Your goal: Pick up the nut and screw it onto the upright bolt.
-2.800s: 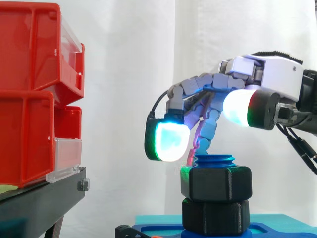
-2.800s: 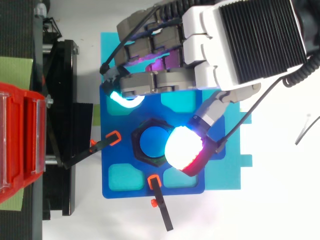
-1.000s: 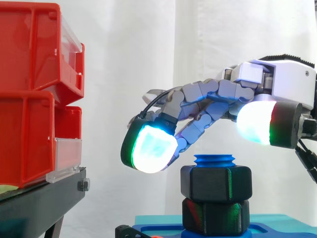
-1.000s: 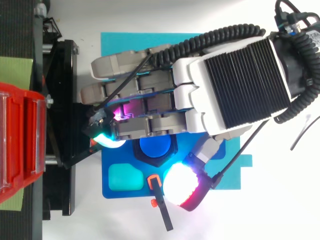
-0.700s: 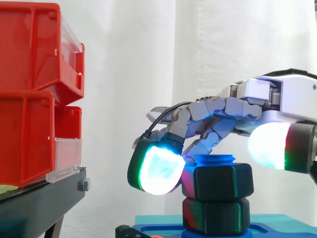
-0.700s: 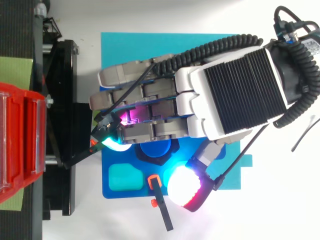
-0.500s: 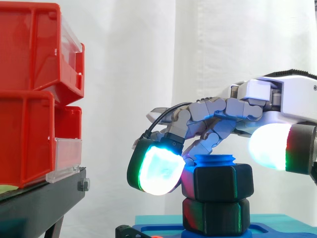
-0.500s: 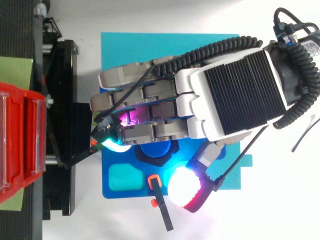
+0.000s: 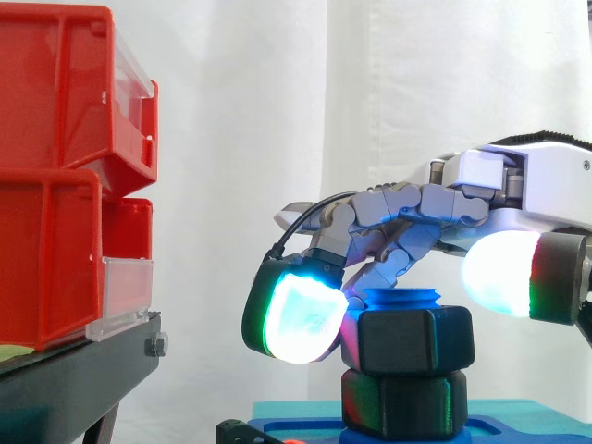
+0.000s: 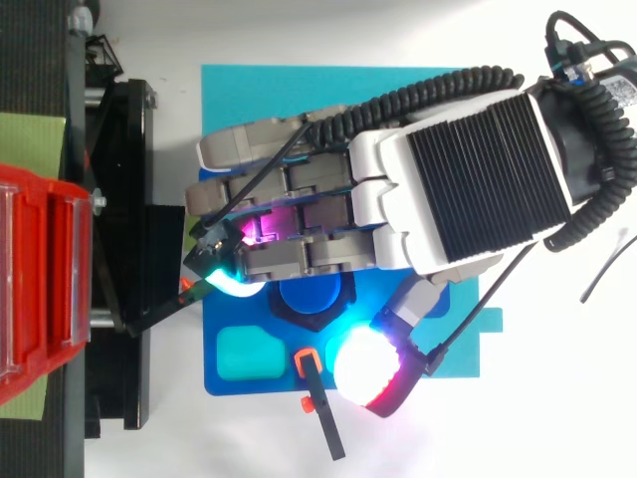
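A black hex nut (image 9: 407, 339) sits on the upright blue bolt (image 9: 400, 299), above a second black hex piece (image 9: 402, 403) at the bolt's foot. The bolt's threaded top pokes out above the nut. My hand (image 10: 468, 189) reaches in from the right and lies over the nut. Its fingers curl down, and a cyan-green glowing fingertip pad (image 9: 296, 319) presses against the nut's left side. The white glowing thumb pad (image 9: 498, 273) stands at the nut's near right corner. From above, the bolt's blue top (image 10: 311, 295) peeks out under the fingers.
The bolt stands on a blue fixture plate (image 10: 244, 383) lying on a teal mat (image 10: 299, 90). Two orange-tipped black clamps (image 10: 317, 403) hold the plate. Stacked red bins (image 9: 65, 176) on a black stand (image 9: 74, 379) rise at the left, close to the fingertips.
The hand came down from above the bolt onto the nut. Over the last half second the fingertip pad crept slightly right and the nut turned a little.
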